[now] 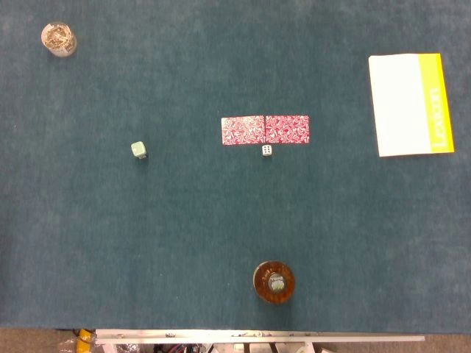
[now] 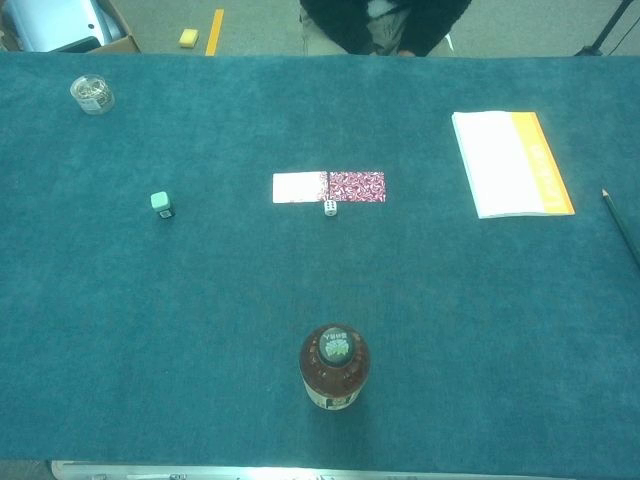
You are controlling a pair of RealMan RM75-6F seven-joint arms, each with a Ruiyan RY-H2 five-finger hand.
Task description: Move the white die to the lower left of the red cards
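Neither hand shows in the head view or the chest view, so I cannot tell whether either is open, closed or holding anything; no arm reaches over the bench at all.

The white die sits just near of the red cards, close against their near edge and roughly under the seam where the two cards meet. In the chest view the die shows at that same spot, below the middle of the cards, whose left half looks washed out by glare there. So the die is below the cards but about centred, not off their left corner.

My judgement is that the task has not started: the die must be picked up and set down further left, beyond the near left corner of the cards. That patch of cloth shows bare in both views.

Other things lie well apart from this: a small pale green cube far to the left, a glass jar at the far left, a white and yellow booklet at the right, and a brown bottle near the front edge.
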